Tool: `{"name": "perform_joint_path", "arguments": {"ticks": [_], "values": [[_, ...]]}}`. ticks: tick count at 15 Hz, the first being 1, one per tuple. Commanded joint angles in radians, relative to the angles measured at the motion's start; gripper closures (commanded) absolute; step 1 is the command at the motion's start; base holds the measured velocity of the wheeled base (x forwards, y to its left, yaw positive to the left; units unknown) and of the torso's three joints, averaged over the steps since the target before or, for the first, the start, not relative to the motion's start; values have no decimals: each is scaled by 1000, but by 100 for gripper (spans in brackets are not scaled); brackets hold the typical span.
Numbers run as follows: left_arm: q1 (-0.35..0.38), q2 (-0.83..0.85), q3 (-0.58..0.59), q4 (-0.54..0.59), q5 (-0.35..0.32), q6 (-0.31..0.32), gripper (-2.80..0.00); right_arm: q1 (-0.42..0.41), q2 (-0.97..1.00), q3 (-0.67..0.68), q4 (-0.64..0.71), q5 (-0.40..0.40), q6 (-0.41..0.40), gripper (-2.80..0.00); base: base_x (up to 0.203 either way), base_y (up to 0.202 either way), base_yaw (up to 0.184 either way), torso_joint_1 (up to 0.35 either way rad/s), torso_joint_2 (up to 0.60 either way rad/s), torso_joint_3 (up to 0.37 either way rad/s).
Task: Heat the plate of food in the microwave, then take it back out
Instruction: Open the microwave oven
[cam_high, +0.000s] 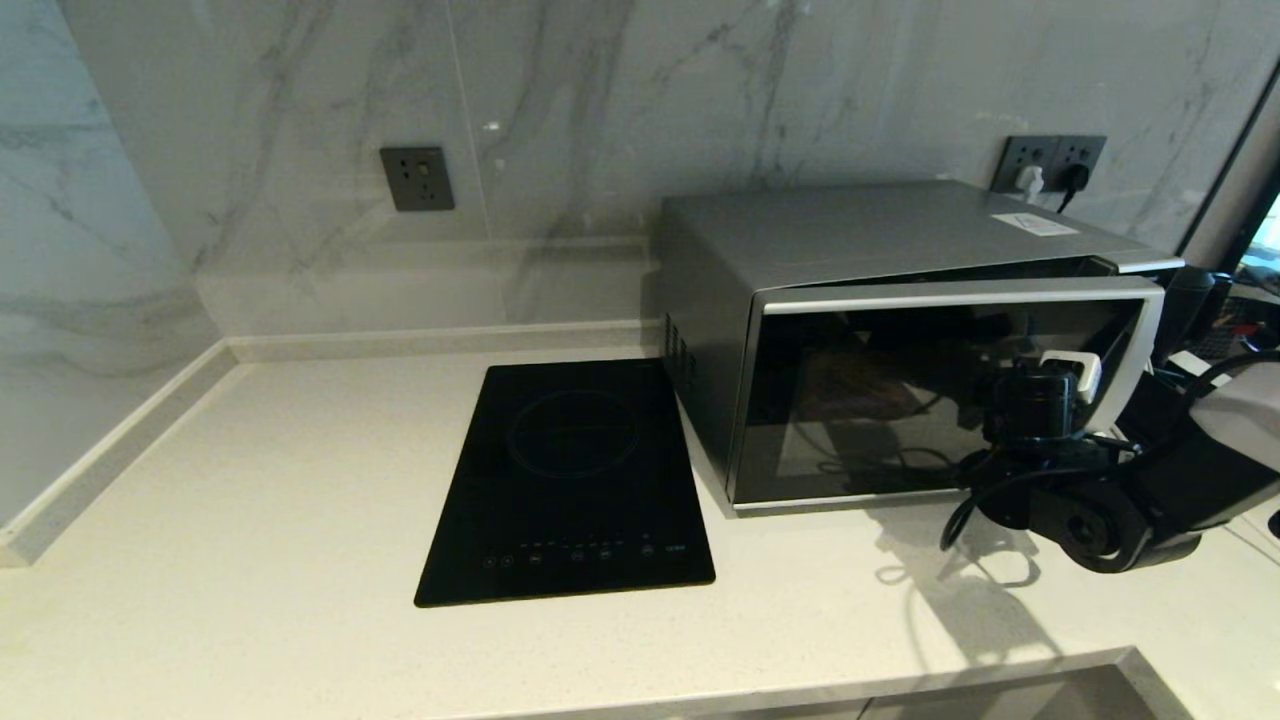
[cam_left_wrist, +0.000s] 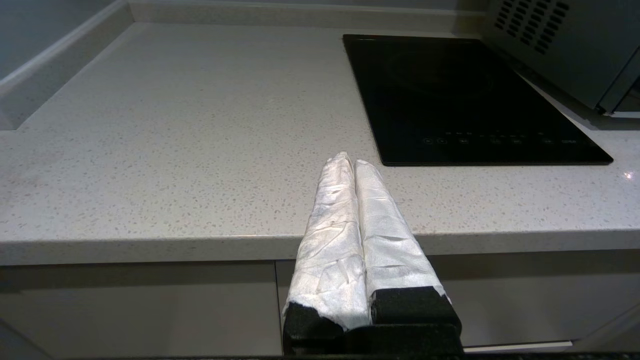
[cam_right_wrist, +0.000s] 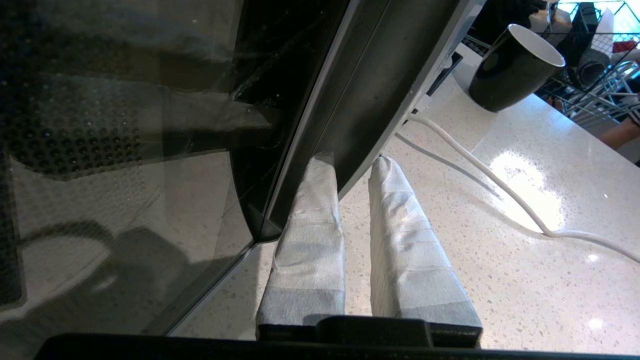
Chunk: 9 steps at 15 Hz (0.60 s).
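Observation:
The silver-grey microwave (cam_high: 860, 330) stands at the right of the counter, its dark glass door (cam_high: 900, 400) swung slightly ajar on its handle side. My right gripper (cam_high: 1066, 378) is at that edge. In the right wrist view its white-wrapped fingers (cam_right_wrist: 312, 225) straddle the door handle (cam_right_wrist: 370, 105), and the gripper (cam_right_wrist: 351, 162) is shut on it. The plate of food is not clearly visible; only a dim brownish patch (cam_high: 860, 385) shows behind the glass. My left gripper (cam_left_wrist: 350, 161) hangs shut and empty over the counter's front edge, out of the head view.
A flat black induction hob (cam_high: 570, 480) lies left of the microwave. A black cup (cam_right_wrist: 510, 65), a white cable (cam_right_wrist: 500, 187) and a wire rack (cam_right_wrist: 600, 55) are on the counter to the right. Wall sockets (cam_high: 1050, 160) sit behind the microwave.

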Motion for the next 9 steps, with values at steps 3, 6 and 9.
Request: {"name": "perform_joint_path", "arguments": {"ticks": [3, 6, 9], "values": [[1, 1, 0, -1, 0, -1, 0, 0, -10, 39, -28, -2, 1, 0, 0, 0, 0, 0, 0, 0], [1, 1, 0, -1, 0, 0, 0, 0, -37, 74, -35, 1, 2, 0, 0, 0, 0, 0, 0, 0], [1, 1, 0, -1, 0, -1, 0, 4, -101, 140, -43, 9, 2, 0, 0, 0, 0, 0, 0, 0]]}}
